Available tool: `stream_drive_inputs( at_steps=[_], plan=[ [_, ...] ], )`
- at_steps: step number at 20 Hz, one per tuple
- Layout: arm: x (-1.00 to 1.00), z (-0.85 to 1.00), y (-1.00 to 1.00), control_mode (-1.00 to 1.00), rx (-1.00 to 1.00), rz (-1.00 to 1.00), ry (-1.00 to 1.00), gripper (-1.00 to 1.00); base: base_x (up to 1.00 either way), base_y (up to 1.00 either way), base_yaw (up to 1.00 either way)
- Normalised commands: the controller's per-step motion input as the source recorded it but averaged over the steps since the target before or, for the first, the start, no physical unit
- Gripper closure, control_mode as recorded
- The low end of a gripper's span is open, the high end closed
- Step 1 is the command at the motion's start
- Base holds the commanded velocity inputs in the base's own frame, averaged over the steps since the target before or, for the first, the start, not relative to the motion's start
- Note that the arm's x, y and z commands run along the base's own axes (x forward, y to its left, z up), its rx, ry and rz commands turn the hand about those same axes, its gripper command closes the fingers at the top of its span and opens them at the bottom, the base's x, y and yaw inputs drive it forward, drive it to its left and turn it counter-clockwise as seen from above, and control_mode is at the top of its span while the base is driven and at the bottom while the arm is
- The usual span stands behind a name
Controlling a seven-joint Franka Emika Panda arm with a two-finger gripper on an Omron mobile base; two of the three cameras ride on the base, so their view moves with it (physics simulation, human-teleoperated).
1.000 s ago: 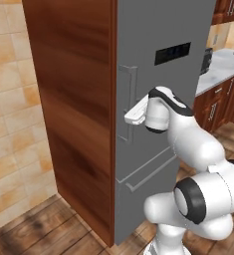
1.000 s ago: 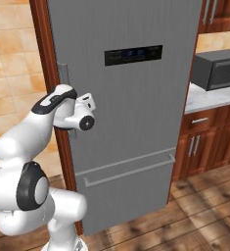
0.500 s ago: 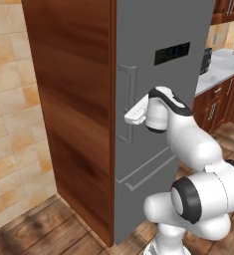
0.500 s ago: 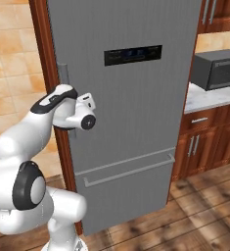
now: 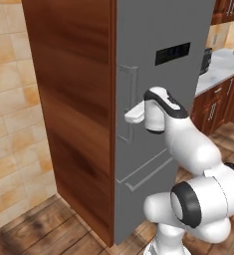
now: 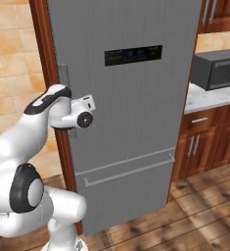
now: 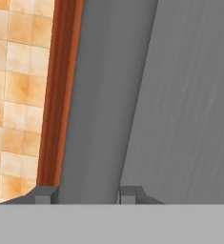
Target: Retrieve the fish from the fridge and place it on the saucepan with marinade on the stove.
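Grey fridge [image 6: 131, 122], door closed, at frame centre.
Gripper [image 7: 87, 194] straddles the vertical handle [image 7: 106, 105]; grip contact cannot be told.

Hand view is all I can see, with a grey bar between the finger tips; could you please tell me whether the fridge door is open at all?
Observer: No, the fridge door sits flush with the wood side panel, fully shut.
Operator: Thank you; where along the handle is the end effector?
Observer: The end effector is on the lower part of the handle, below the level of the dark display panel.
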Motion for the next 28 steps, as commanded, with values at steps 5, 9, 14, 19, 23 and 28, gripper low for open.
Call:
stream_drive_inputs(
  at_steps=[5,9,14,19,23,28],
  plan=[
    [-0.08,-0.07,-0.61,-1.00,0.00,-0.11,0.18,1.00,0.00,0.00,0.00],
    [-0.16,-0.06,-0.70,-1.00,0.01,-0.12,0.20,1.00,0.00,0.00,0.00],
    [-0.34,-0.11,-0.80,-1.00,0.02,-0.11,0.11,1.00,0.00,0.00,0.00],
    [-0.52,-0.21,-0.94,-1.00,0.02,-0.13,0.02,1.00,0.00,0.00,0.00],
    [-0.48,-0.25,-0.97,-1.00,0.02,-0.15,0.00,1.00,0.00,0.00,0.00],
    [-0.29,-0.11,-1.00,-1.00,0.07,-0.12,0.01,1.00,0.00,0.00,0.00]
  ],
)
